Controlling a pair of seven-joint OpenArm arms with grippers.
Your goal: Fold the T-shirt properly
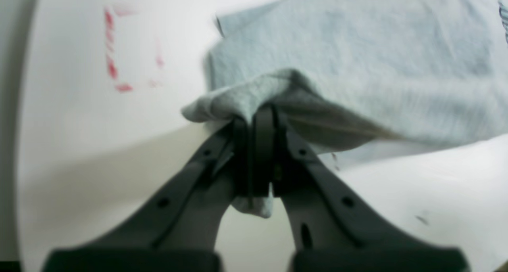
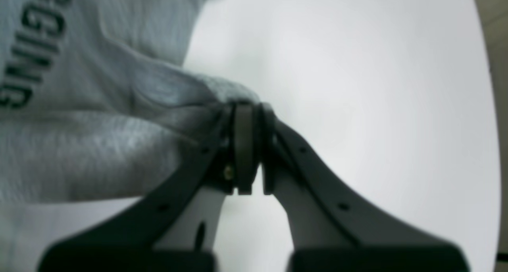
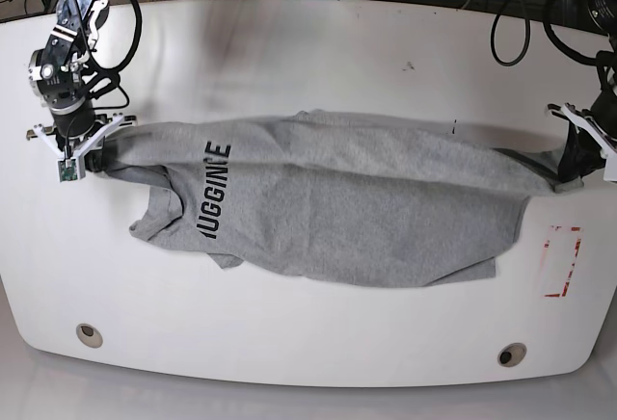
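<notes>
Stretched across the middle of the base view: T-shirt (image 3: 366, 208), lying partly on the table (image 3: 289, 343), lettering at centre-left. Pinched in both upper corners, by right gripper (image 3: 89, 158) at far left and left gripper (image 3: 571, 171) at far right.

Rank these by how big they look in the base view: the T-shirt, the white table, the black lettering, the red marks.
Largest to smallest, base view:
1. White table
2. T-shirt
3. Unsure: black lettering and red marks look too alike to rank.
</notes>
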